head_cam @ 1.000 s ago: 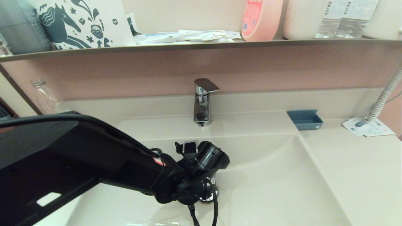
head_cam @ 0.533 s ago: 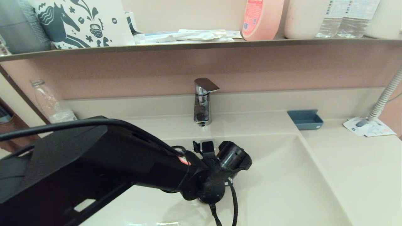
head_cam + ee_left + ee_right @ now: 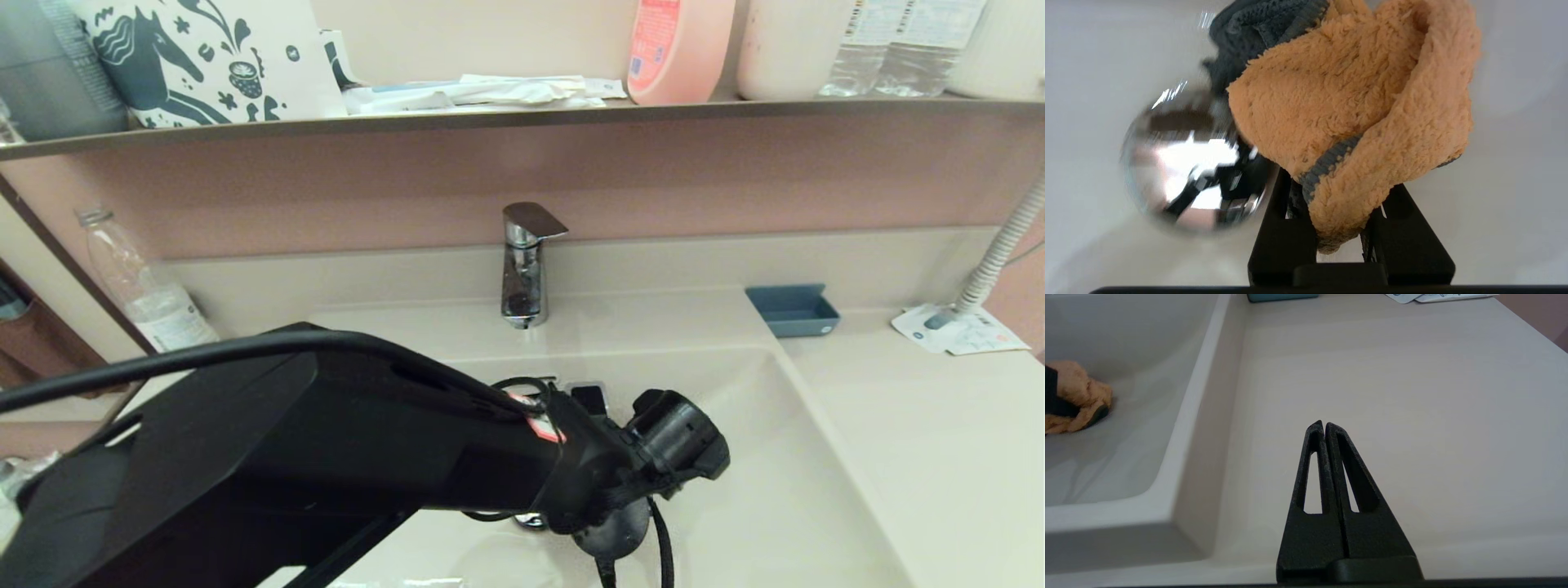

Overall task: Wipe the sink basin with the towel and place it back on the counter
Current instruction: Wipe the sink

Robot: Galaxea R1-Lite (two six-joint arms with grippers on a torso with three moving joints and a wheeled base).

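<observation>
The sink basin (image 3: 775,490) is glossy off-white, with its chrome drain plug (image 3: 1188,171) right beside the towel. My left gripper (image 3: 1337,212) is shut on the orange fluffy towel (image 3: 1355,106), holding it down on the basin floor. In the head view my left arm (image 3: 637,482) reaches over the middle of the basin and hides the towel. From the right wrist view the towel (image 3: 1077,396) shows low in the basin (image 3: 1147,375). My right gripper (image 3: 1325,425) is shut and empty, hovering over the counter (image 3: 1392,396) right of the basin.
The chrome faucet (image 3: 522,261) stands behind the basin. A small blue tray (image 3: 792,310) and a paper card (image 3: 955,331) with a ribbed hose (image 3: 1000,253) sit on the back right counter. A clear bottle (image 3: 139,278) stands at back left under the shelf (image 3: 522,118).
My left arm has swept to the right across the basin with the towel, past the drain plug. The right arm has not moved.
</observation>
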